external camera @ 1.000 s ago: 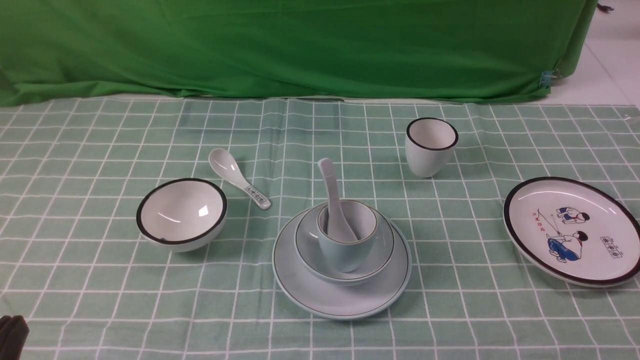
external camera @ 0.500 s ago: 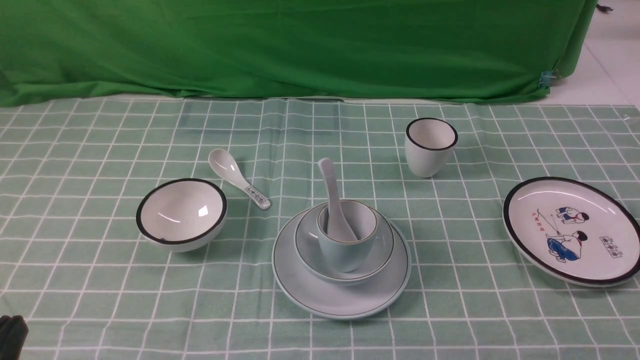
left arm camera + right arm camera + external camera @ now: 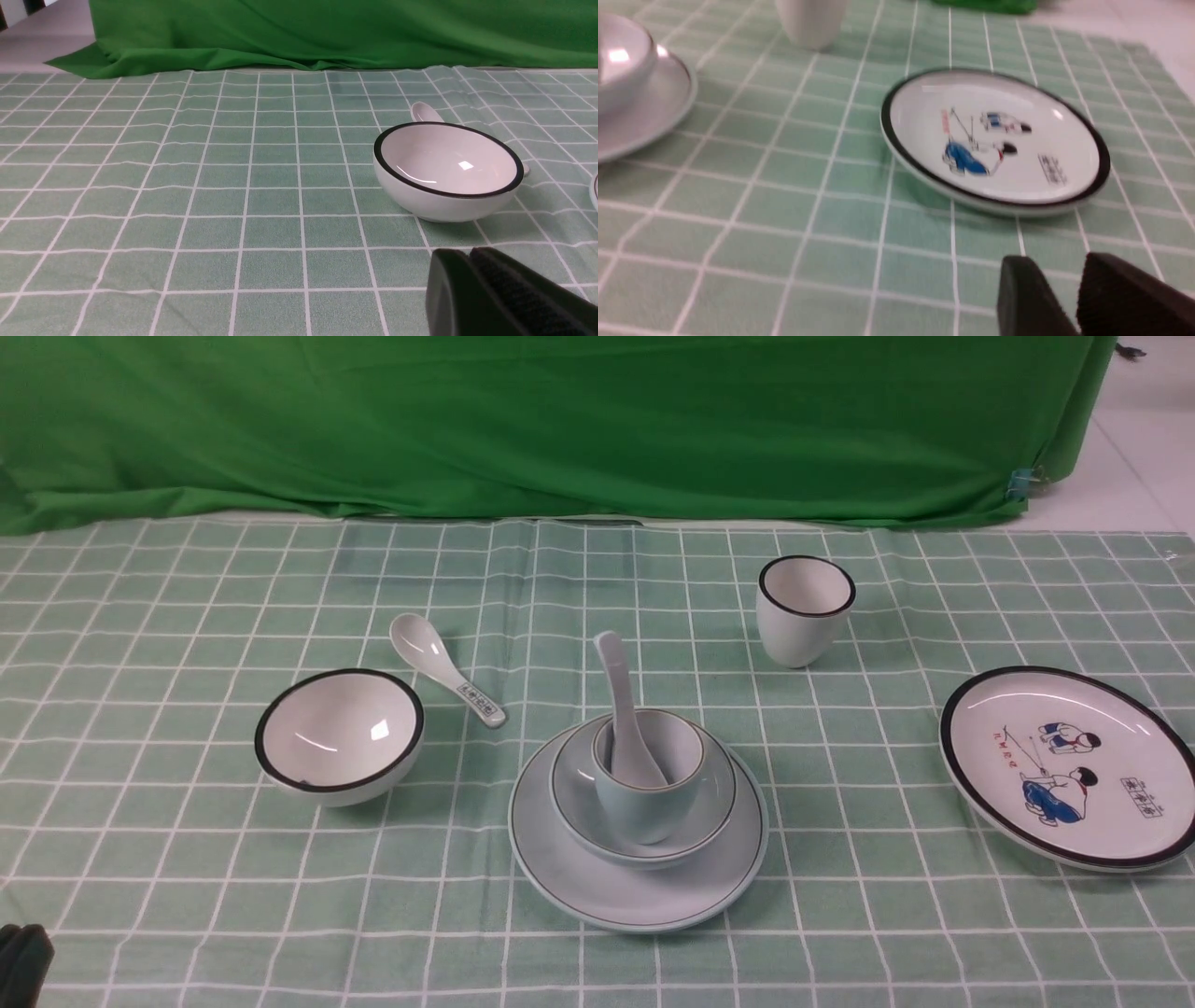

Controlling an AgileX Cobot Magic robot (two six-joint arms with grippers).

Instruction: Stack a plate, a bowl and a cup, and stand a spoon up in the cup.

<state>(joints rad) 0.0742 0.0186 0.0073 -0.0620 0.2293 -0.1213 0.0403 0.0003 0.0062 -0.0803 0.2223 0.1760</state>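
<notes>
Stack looks done: pale blue-green ceramic spoon (image 3: 623,709) stands in the small pale blue-green cup (image 3: 647,784), on the shallow bowl (image 3: 571,793) and round plate (image 3: 551,859), well clear of both claws. Left gripper (image 3: 469,261) is closed and empty; right gripper (image 3: 1057,275) is narrowly parted, empty, near the cartoon plate (image 3: 994,135). Best finish, I'd say: retract both low arms away from the stack, no sweeping past that leaning handle.

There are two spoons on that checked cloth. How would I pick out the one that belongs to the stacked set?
Find the pale blue-green plate near the middle of the checked tablecloth, with a bowl and cup stacked on it. The spoon stands in that cup, handle up. Its handle is plain, while the white spoon lying flat to the left has dark marks.
</notes>
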